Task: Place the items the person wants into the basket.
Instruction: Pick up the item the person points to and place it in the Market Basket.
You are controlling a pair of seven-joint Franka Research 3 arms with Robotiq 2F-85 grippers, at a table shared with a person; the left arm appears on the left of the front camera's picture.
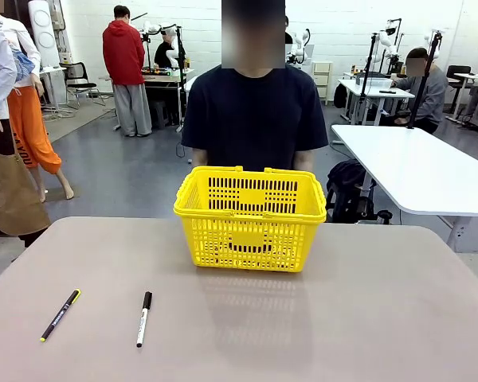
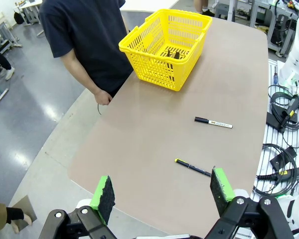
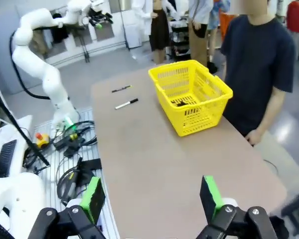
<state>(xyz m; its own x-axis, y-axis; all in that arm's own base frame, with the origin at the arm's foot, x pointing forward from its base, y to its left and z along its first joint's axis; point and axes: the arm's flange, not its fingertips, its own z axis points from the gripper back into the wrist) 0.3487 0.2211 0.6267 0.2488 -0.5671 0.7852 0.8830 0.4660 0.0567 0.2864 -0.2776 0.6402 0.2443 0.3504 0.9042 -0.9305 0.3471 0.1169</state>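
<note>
The yellow basket (image 1: 251, 219) stands at the far middle of the table, right in front of the person (image 1: 255, 111) in a black T-shirt. Dark items (image 2: 172, 54) lie on its floor, seen through the slots; I cannot tell which they are. The same basket (image 3: 192, 94) holds a dark shape (image 3: 182, 103) in the right wrist view. My left gripper (image 2: 163, 188) hangs open high above the near table edge, nothing between its green pads (image 2: 105, 191). My right gripper (image 3: 151, 195) is open too, far from the basket and holding nothing.
A black pen and a white marker lie on the tan table (image 1: 342, 318) at the front left. The person's hand (image 2: 103, 97) rests at the far edge. Cables and gear (image 2: 284, 149) lie beside the table. Other people and tables stand behind.
</note>
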